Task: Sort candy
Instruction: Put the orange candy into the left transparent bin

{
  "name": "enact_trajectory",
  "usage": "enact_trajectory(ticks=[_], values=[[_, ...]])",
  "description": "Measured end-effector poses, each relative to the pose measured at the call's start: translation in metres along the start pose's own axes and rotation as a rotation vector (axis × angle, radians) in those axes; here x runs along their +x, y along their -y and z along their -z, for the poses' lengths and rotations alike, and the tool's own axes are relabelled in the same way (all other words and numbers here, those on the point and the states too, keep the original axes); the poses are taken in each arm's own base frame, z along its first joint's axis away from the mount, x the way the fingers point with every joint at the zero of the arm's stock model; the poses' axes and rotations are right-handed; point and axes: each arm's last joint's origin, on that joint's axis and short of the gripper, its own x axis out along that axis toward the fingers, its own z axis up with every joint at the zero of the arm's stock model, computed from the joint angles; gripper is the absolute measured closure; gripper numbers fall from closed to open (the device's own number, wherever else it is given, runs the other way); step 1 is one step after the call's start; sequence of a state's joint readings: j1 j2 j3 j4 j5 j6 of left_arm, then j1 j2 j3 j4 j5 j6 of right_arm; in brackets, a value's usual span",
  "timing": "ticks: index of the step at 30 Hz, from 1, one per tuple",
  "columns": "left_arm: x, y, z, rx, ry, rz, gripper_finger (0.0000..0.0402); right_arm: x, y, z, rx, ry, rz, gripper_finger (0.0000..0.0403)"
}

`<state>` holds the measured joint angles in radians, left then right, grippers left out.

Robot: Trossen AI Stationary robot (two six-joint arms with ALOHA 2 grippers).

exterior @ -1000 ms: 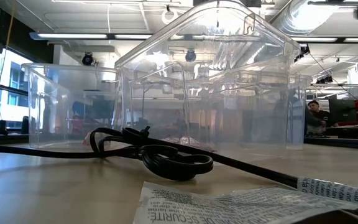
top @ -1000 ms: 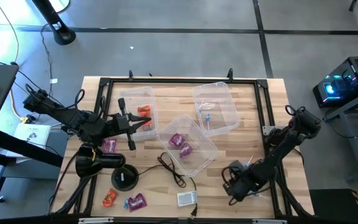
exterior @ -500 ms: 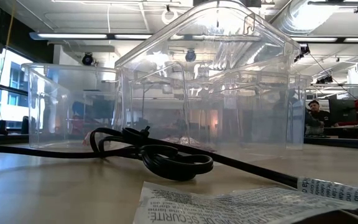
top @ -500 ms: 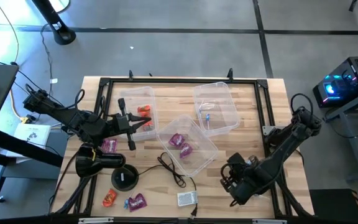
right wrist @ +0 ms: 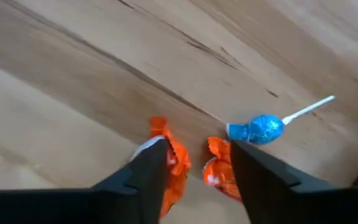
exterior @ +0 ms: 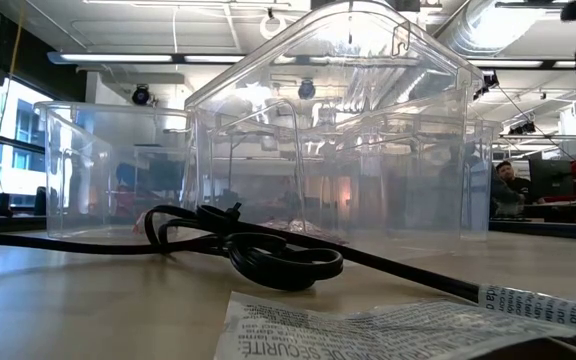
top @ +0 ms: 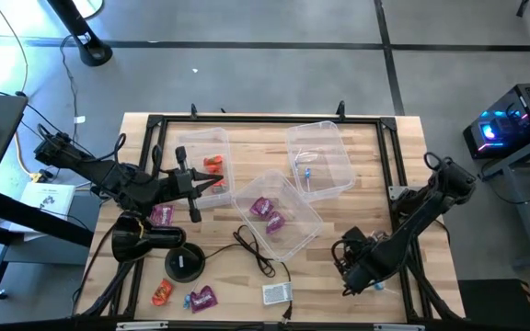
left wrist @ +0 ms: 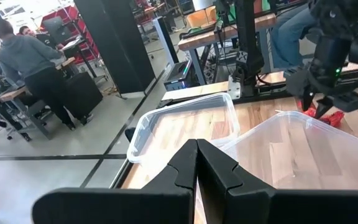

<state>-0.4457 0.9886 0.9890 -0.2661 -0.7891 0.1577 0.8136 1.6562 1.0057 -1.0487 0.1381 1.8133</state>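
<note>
Shifted slightly forward, our right tool point(top: 361, 276) sits at lower right of the tabletop point(top: 366, 175), fingers parted over an orange candy point(right wrist: 174, 163) beside a blue lollipop point(right wrist: 258, 129). Our left tool point(top: 212, 183), fingers pressed together, hovers at the left bin point(top: 191, 150).

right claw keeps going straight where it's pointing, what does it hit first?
Most likely the orange candy on the table: the right claw points down with open fingers straddling two orange wrappers. The blue lollipop lies just beside them. Depth unclear.
</note>
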Motion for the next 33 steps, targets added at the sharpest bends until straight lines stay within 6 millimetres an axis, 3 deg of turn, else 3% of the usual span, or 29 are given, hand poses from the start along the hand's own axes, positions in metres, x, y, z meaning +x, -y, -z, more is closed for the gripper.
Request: enact_trajectory(ticks=[6,15,18,23,28,33], values=[[0.000,0.000,0.000,-0.001,0.000,0.000,0.0402,0.012,-0.007,0.004,-0.018,-0.037,-0.121,0.0174],[0.000,0.000,0.000,-0.017,0.000,0.000,0.0401,0.027,-0.008,0.007,-0.006,-0.101,-0.194,0.0172],[0.000,0.000,0.000,-0.017,0.000,0.000,0.0402,0.029,-0.008,0.005,0.001,-0.088,-0.192,0.0216],[0.000,0.000,0.000,-0.016,0.000,-0.007,0.0401,0.016,-0.016,-0.002,-0.042,-0.021,-0.221,0.0375],[0.001,-0.002,-0.001,-0.017,0.003,-0.035,0.0401,-0.020,-0.028,-0.014,-0.093,0.076,-0.212,0.0382],[0.003,-0.005,0.000,-0.024,-0.002,-0.054,0.0401,-0.047,-0.028,-0.021,-0.103,0.141,-0.158,0.0400]])
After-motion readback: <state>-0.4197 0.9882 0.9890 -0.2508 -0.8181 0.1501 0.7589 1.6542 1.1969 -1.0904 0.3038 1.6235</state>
